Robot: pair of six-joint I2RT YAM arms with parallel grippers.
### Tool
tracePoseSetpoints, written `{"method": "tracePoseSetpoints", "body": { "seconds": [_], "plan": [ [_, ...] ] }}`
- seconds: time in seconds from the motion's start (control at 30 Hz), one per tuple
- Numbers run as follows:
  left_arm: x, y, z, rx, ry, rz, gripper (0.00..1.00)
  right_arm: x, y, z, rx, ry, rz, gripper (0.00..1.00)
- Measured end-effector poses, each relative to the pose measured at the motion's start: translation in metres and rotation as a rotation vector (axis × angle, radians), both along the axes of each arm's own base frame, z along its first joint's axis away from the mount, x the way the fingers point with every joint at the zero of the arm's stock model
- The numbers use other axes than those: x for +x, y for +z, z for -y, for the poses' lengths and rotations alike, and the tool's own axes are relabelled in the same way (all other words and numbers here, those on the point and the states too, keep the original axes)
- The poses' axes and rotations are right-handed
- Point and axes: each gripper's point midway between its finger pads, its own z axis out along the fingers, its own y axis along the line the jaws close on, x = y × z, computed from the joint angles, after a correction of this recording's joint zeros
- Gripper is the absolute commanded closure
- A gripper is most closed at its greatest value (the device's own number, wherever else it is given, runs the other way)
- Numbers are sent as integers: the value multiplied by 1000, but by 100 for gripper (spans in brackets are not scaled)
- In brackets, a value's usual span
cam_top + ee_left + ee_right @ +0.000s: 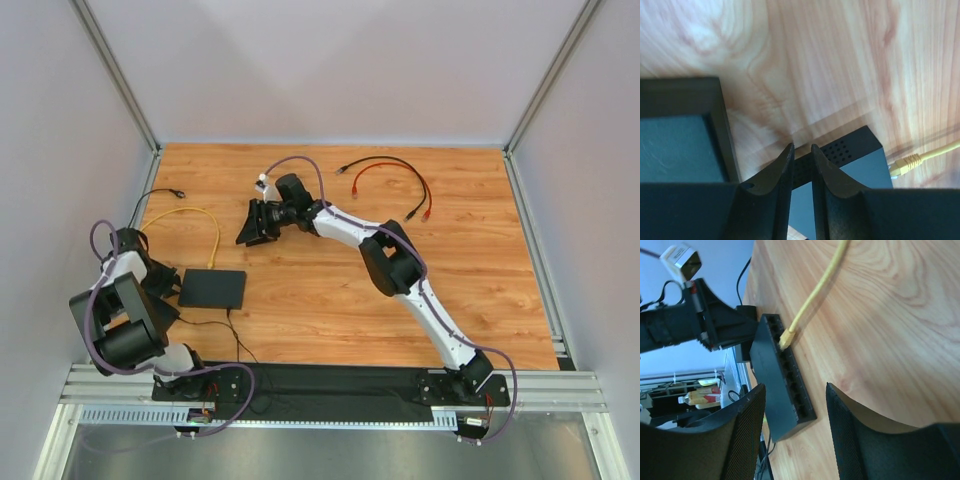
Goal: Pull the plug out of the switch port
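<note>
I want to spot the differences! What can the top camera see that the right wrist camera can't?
Only the top camera: a red cable and a black cable near the far edge. Only the right wrist: the row of holes in the black box's side, a yellow plug in one. Both: the black box, the yellow cable, the wooden table.

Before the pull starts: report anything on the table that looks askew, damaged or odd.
Nothing stands out. The switch lies flat, the yellow plug sits in its port, and a red cable and black cable lie loose at the far right.
</note>
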Motion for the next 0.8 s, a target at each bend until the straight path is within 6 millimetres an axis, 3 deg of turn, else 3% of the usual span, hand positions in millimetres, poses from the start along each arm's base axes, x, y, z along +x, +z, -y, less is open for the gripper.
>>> {"method": "tracePoseSetpoints", "body": {
  "seconds": [0.17, 0.3, 0.63, 0.7, 0.8],
  "plan": [
    [-10, 1, 14, -31, -5, 33, 72, -6, -30, -5, -18, 0, -102, 46],
    [-16, 6, 18, -33, -7, 36, 71, -16, -27, -15, 25, 23, -142, 48],
    [-19, 79, 10, 141, 14, 262, 65, -58, -36, -34, 38, 97, -212, 53],
    [-19, 81, 14, 131, 2, 281, 64, -60, -36, -34, 41, 101, -210, 54],
    [-25, 66, 25, 76, -16, 258, 64, -66, -38, -26, 27, 100, -220, 55]
  ]
}}
